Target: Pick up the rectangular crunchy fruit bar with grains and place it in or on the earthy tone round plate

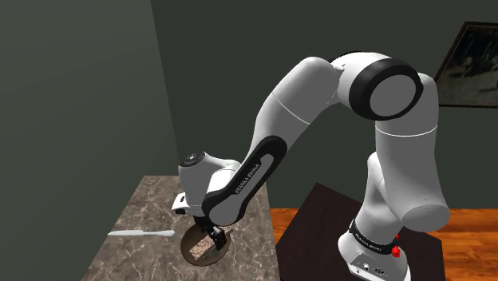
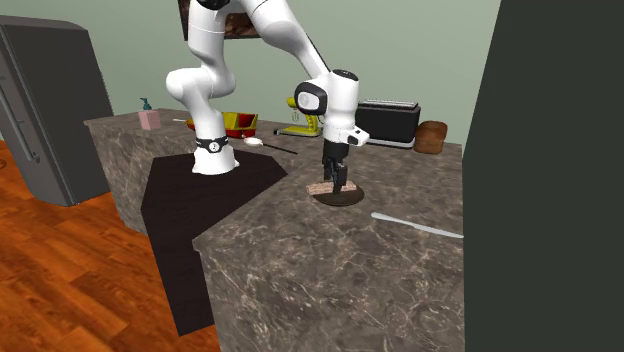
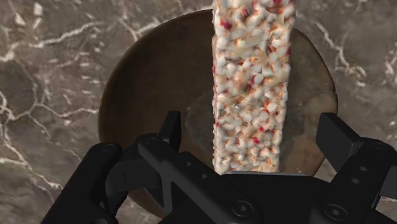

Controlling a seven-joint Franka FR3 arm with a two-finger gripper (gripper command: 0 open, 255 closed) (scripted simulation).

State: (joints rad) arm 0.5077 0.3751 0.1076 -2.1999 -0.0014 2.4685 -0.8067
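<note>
Here the bar point(image 3: 254, 83) lies on the plate point(image 3: 149, 83) beneath the spread hand point(image 3: 252, 124).

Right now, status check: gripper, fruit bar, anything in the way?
Gripper open, straddling fruit bar, no contact. Bar lies on brown plate. White knife on counter, well apart.

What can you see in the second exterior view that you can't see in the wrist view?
The second exterior view gives the white arm, a black toaster, a yellow mixer, a white knife on the counter and a grey fridge. The wrist view gives the bar close up, pale grains with red bits, and the jaws standing apart either side, not touching it. Both show the bar lying on the brown round plate.
</note>
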